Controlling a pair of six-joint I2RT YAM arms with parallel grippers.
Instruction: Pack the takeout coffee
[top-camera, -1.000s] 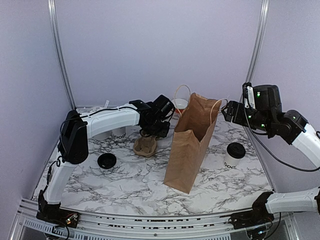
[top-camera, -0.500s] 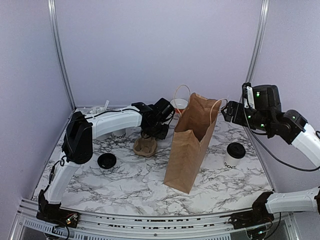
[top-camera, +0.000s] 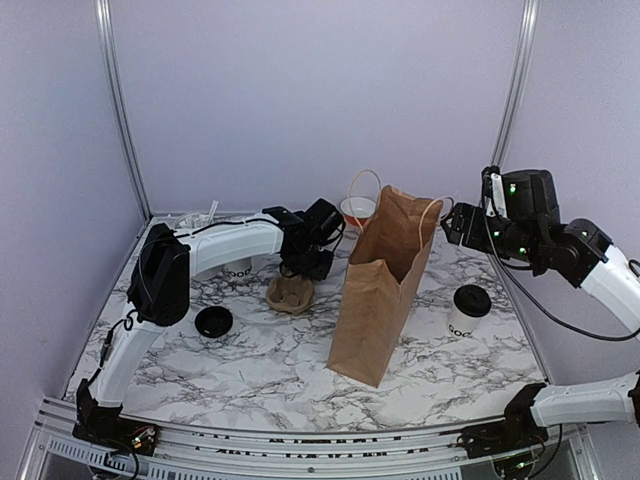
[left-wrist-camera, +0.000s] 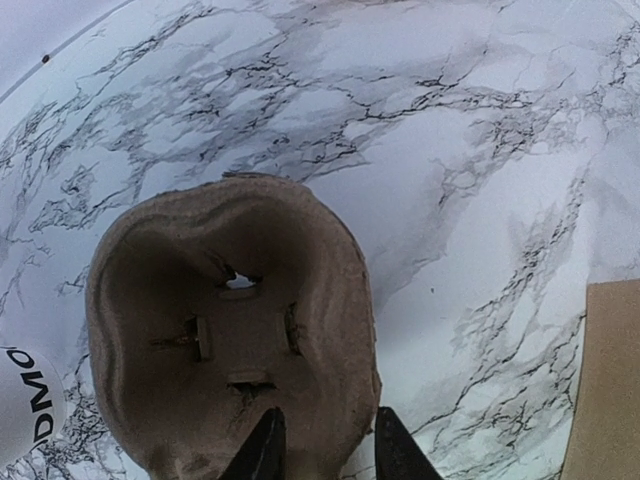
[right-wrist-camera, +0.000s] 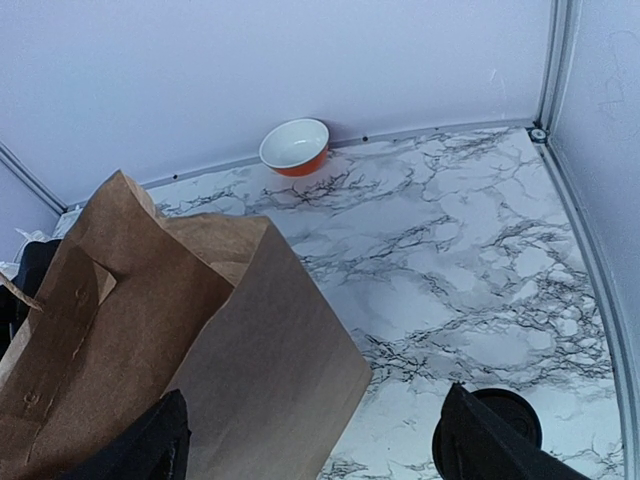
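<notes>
My left gripper (left-wrist-camera: 327, 432) sits narrow astride the pulp tray (left-wrist-camera: 230, 330) rim, left of centre; whether it bites I cannot tell. The bag (top-camera: 385, 290) stands open mid-frame, ready for loading. The takeout coffee (top-camera: 468, 310) stands lidded on the bench (top-camera: 250, 370) at right, lower in frame than my wide, empty right gripper (right-wrist-camera: 320, 440).
</notes>
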